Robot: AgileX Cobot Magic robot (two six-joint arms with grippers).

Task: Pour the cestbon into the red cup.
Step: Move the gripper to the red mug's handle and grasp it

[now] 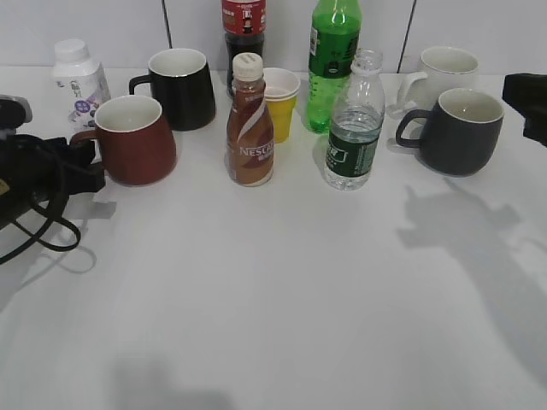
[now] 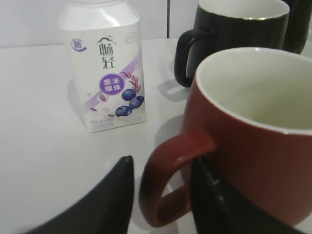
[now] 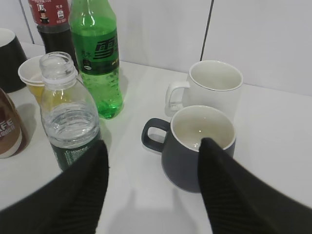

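The red cup (image 1: pixel 132 141) stands at the left of the table, handle toward the left arm; it is empty, with a whitish inside (image 2: pixel 253 92). My left gripper (image 1: pixel 84 161) (image 2: pixel 162 165) is open. Its fingers straddle the cup's loop handle, with a gap showing on the left side. The cestbon (image 1: pixel 353 128), uncapped and with water in it, stands upright at the middle right, also in the right wrist view (image 3: pixel 68 117). My right gripper (image 3: pixel 156 146) is open and empty, high to the right of the cestbon and a dark grey mug. Only part of it shows at the exterior view's right edge (image 1: pixel 526 102).
A black mug (image 1: pixel 179 85), white yogurt bottle (image 1: pixel 79 73), Nescafe bottle (image 1: pixel 249 128), yellow cup (image 1: pixel 280 102), green soda bottle (image 1: pixel 332 60) and cola bottle (image 1: pixel 244 30) stand along the back. A dark grey mug (image 1: pixel 457 128) and white mug (image 1: pixel 444 68) stand right of the cestbon.
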